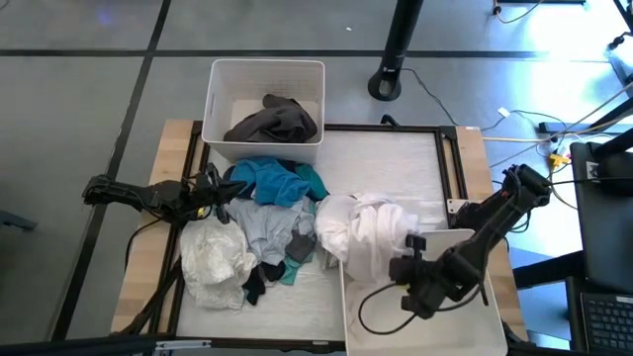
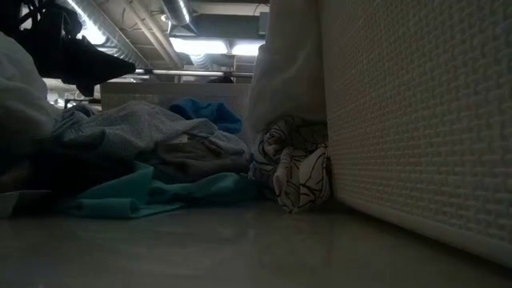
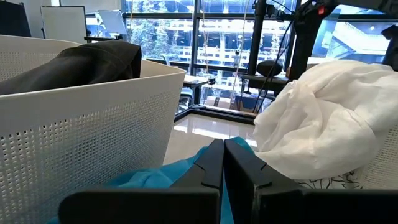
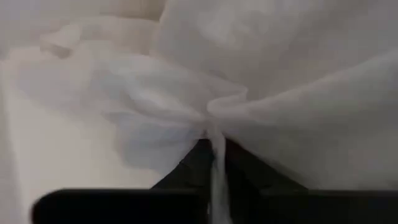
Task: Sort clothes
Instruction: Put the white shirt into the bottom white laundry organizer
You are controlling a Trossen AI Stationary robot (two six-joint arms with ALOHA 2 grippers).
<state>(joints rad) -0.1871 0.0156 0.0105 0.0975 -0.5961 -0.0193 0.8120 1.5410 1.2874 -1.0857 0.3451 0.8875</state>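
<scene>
My left gripper [image 1: 224, 194] is shut at the left edge of a teal-blue garment [image 1: 279, 182] that lies in the heap of clothes on the table; the teal cloth shows around its fingers in the left wrist view [image 3: 155, 182]. My right gripper [image 1: 400, 267] is over the near white bin [image 1: 475, 321], opening, with a white garment [image 1: 368, 233] still between its fingers. That garment drapes over the bin's far left corner and onto the table. It also fills the right wrist view [image 4: 261, 93]. My left gripper's two fingers are shut. The fingers come roughly level from the table's left. The teal-blue garment lies on the heap; whether any of it is pinched, and in how many layers, cannot be told. My right gripper still has a gathered fold of the white garment [image 4: 214, 121] between its two fingers. Creases run out from the fold. The fingers come from the table's right side, slanting down. The rest of the garment lies over the bin's rim and on the table.
A second white bin [image 1: 220, 109] at the table's far edge holds a dark grey garment [image 1: 275, 121]. A white crumpled garment [image 1: 213, 259], a pale grey one [image 1: 259, 223] and dark socks [image 1: 257, 284] lie at the near left. A patterned cloth [image 2: 300, 164] lies against the near bin's wall.
</scene>
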